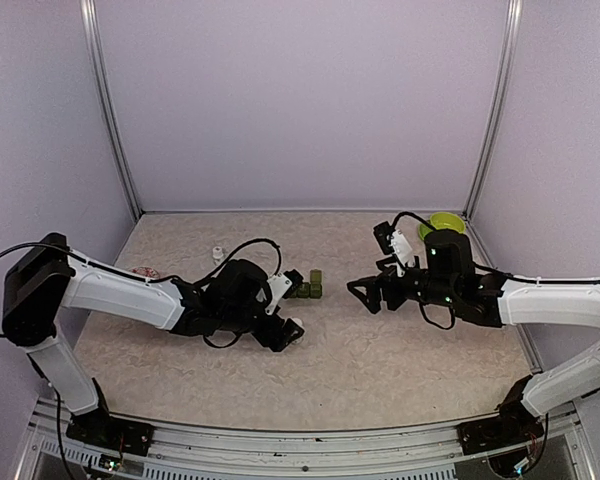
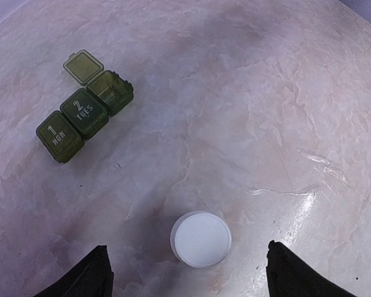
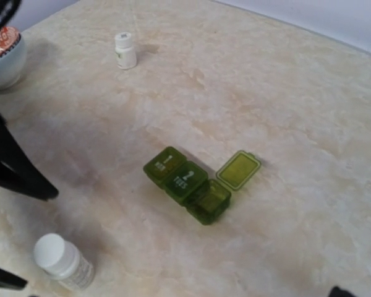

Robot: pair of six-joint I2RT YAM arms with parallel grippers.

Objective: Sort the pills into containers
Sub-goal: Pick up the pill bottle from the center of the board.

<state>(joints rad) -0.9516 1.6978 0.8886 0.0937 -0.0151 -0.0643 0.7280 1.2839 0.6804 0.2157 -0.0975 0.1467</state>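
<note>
The containers (image 1: 308,285) are a dark green strip of three joined compartments at mid-table. In the left wrist view (image 2: 85,112) two lids marked 1 MON and 2 TUES are shut; the third lid (image 2: 83,66) is flipped open. The strip also shows in the right wrist view (image 3: 187,184). No loose pills show. A white-capped pill bottle (image 2: 200,239) stands upright between the fingers of my open left gripper (image 2: 187,246), untouched; it also shows in the right wrist view (image 3: 60,260). My left gripper (image 1: 285,335) is near-left of the strip. My right gripper (image 1: 365,294) is open and empty, right of the strip.
A second small white bottle (image 1: 218,253) stands at the back left, also in the right wrist view (image 3: 125,50). A white bowl with something orange-red (image 3: 3,57) sits at the far left. A lime-green bowl (image 1: 445,222) is at the back right corner.
</note>
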